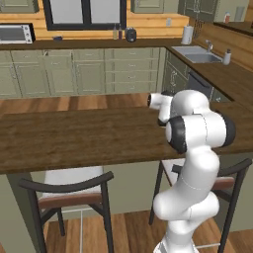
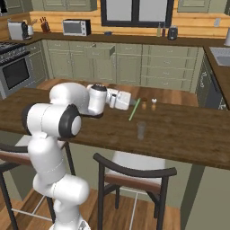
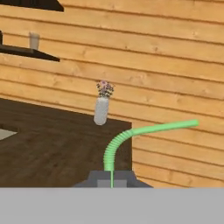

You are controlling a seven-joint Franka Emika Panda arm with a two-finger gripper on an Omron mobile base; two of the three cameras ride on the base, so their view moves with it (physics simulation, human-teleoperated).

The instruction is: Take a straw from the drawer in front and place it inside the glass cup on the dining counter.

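The green straw (image 2: 134, 109) is pinched tight in the pincer (image 2: 130, 100). The two fingertips are pressed together on it just below the bend. In the hand view the straw (image 3: 114, 148) comes up from between the dark fingertips (image 3: 98, 177), bends at its bumpy part, and its short end points off to the side. In the right base view it hangs slanting down from the pincer, above the dark wood dining counter (image 2: 188, 134).

The glass cup (image 2: 141, 130) stands on the counter, below the pincer and a bit further out from it. The straw tip is near the cup but not in it. Two small shakers (image 2: 149, 104) stand on the counter just past the pincer.

The white arm (image 2: 58, 121) rises up beside the black chair (image 2: 134, 179), folds at the elbow, and reaches flat over the counter. The hand lies on its side, level with the counter top.

Far behind the pincer, one pale green drawer (image 2: 102, 52) sticks out open from the cabinets. A toaster oven (image 2: 74, 27) sits on the worktop above it. Straight ahead of the pincer, in the hand view, a small vase with flowers (image 3: 102, 106) stands by a wood plank wall.
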